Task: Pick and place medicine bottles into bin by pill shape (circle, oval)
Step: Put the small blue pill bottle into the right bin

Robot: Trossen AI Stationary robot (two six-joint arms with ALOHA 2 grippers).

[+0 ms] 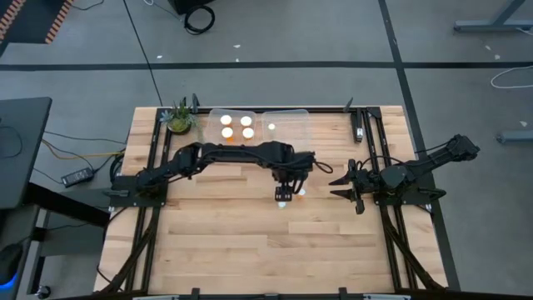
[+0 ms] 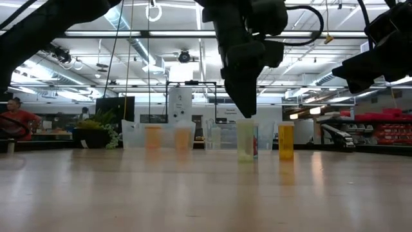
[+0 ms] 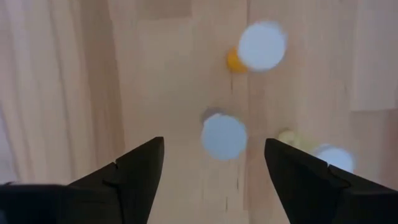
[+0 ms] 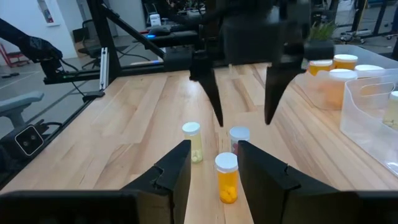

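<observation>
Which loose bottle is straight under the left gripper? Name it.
The middle white-capped bottle, below the open left gripper; the orange bottle and yellowish bottle stand aside.

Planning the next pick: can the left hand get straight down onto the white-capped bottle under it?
Probably yes. The left hand hangs open right above the white-capped bottle, fingers spread wider than its cap. The orange bottle and the yellowish bottle stand apart from it.

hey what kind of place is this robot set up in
Probably a large open lab or workshop. The low view shows a high ceiling with strip lights and exposed ducts, and red shelving beyond the wooden table. The high view shows a grey floor with cables around the table.
</observation>
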